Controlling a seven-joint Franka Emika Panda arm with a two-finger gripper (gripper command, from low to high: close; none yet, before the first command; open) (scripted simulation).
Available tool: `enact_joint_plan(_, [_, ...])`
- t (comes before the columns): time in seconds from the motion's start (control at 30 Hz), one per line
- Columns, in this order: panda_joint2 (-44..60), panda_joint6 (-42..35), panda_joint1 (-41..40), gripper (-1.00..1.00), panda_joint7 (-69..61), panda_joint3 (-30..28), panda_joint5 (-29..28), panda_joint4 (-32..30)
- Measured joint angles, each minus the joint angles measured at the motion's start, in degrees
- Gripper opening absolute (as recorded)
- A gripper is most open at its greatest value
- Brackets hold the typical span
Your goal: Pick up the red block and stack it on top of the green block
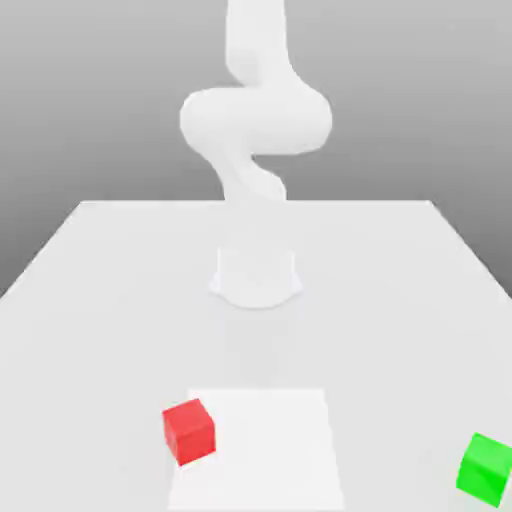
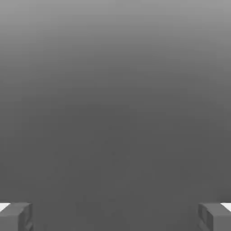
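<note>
You are starting with nothing held: the gripper is standing with its fingers wide apart and only plain grey between them, so the step in hand is, by my reading, the reach for the red block. That block is sitting on the table toward the camera from the arm's base, a little to the exterior view's left of it, on the edge of a paler square patch. You are wanting to bring the gripper over the red block first, then turn the wrist so the fingers are facing two opposite flat faces, since the block is lying slightly turned rather than square to the table edge. Come straight down, keep the fingers spread until they are flanking the block, and close on its middle so it is not tipping when you lift. The green block is resting well apart from the red block, far to the exterior view's right of it and a touch nearer the camera, close to the picture's edge. Nothing is lying between the two, so the carry across looks open; the likelier trouble is a skewed release. Lift high enough to pass over the green block's top, and line up the faces before you are letting go.
</note>
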Motion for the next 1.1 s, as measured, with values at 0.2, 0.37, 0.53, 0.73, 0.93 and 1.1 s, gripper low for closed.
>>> enact_joint_plan(0.2, [12.7,6.6,1.4,0.0,-9.8,-4.3,-1.3,-5.5])
enact_joint_plan(0.37, [23.1,12.0,2.0,0.0,-18.7,-7.6,-1.1,-9.9])
enact_joint_plan(0.53, [33.5,17.4,2.0,0.0,-28.6,-10.0,0.5,-14.3])
enact_joint_plan(0.73, [46.2,24.3,0.0,0.0,-40.4,-10.1,4.2,-18.6])
enact_joint_plan(0.93, [56.6,32.7,-3.2,-1.0,-45.2,-5.7,9.8,-17.5])
enact_joint_plan(1.1, [57.6,33.5,-3.8,-1.0,-45.4,-5.1,10.0,-17.3])
